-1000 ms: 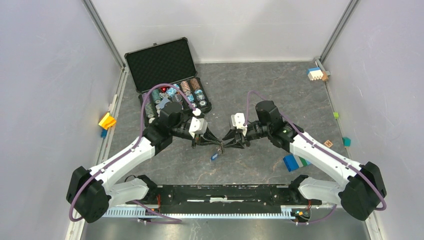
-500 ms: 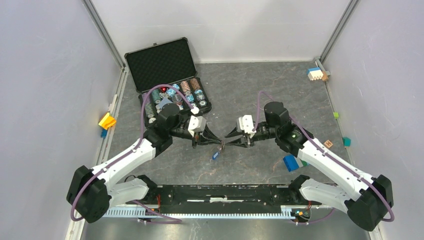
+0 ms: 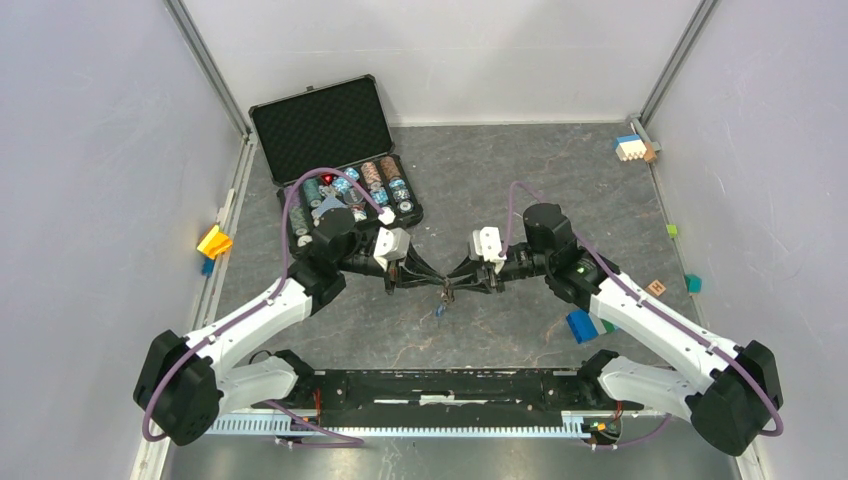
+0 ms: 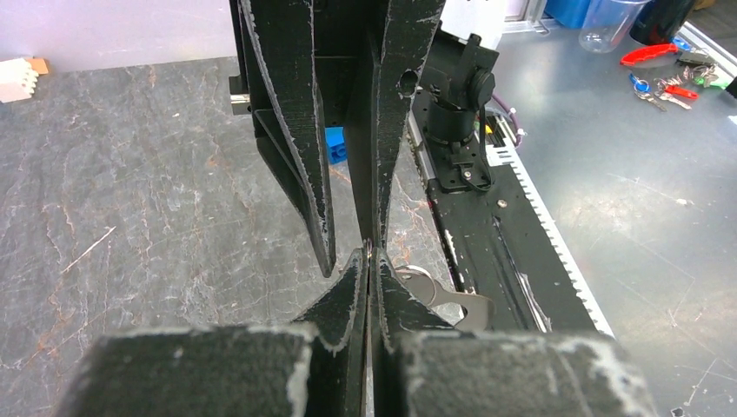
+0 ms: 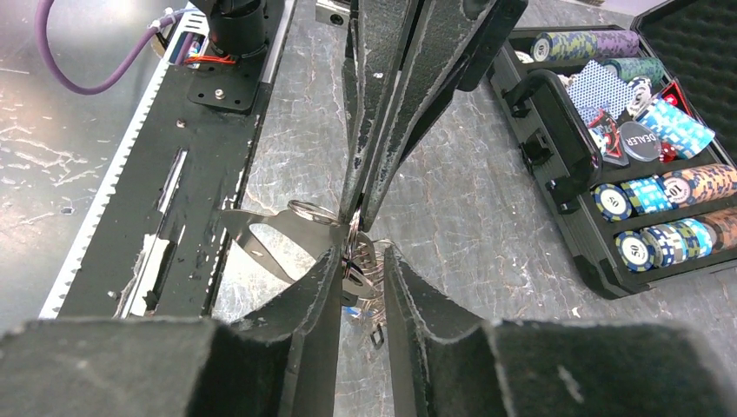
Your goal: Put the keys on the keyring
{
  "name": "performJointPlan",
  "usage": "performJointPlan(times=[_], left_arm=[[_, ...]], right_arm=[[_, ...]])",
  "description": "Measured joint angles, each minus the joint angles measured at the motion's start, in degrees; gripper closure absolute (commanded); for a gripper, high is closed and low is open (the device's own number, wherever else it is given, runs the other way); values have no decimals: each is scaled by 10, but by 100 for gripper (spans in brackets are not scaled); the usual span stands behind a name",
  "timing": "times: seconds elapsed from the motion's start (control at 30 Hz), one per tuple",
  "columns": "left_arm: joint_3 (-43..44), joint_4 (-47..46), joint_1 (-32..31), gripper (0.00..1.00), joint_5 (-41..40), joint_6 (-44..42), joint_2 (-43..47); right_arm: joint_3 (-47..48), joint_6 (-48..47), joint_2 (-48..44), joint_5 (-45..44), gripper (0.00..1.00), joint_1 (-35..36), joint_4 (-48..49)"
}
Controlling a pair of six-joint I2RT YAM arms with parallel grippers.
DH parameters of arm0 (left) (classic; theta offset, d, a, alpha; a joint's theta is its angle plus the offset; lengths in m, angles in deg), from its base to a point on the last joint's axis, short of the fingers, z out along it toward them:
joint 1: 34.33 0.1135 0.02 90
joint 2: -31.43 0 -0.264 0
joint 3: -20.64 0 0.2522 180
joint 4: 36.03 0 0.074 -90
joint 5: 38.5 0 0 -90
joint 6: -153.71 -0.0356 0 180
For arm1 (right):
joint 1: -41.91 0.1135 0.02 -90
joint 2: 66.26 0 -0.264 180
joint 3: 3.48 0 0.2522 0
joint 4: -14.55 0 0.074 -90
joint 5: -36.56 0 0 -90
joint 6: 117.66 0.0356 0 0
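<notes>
Left claw (image 4: 367, 276) and right claw (image 5: 361, 271) meet above the desk (image 3: 520, 180).
Left is pinched shut on the keyring (image 5: 306, 208); right's fingers sit slightly apart around the hanging keys (image 5: 359, 259), grip unclear.

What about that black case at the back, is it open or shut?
Open: the black case has its foam-lined half swung back, and poker chips show in the other half.

Bright, even light from overhead; shadows fall soft on the worktop (image 3: 520, 180). Overhead view sharp, wrist views blur close up.
</notes>
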Motion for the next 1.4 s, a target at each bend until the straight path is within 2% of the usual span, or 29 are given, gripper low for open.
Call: performJointPlan(times=[0.3,0.4,0.57,0.73,0.9,1.13,1.27,1.4], left_arm=[[0,-10,0,98,-3,2,-3],[0,-10,0,98,-6,2,-5],[0,-10,2,98,-11,2,-7],[-1,-9,3,97,-15,2,-7],[0,26,4,66,-25,-36,-7],[68,215,7,43,-66,-179,-18],[93,265,6,38,-85,-221,-20],[98,276,6,43,-93,-226,-28]], right_arm=[[0,10,1,0,76,0,8],[0,13,1,1,82,0,11],[-1,16,1,2,100,0,13],[-1,14,1,-10,100,0,12],[13,-9,1,-50,100,8,-28],[104,-68,28,-155,100,42,-147],[136,-89,46,-203,100,61,-186],[149,-99,61,-247,100,79,-221]])
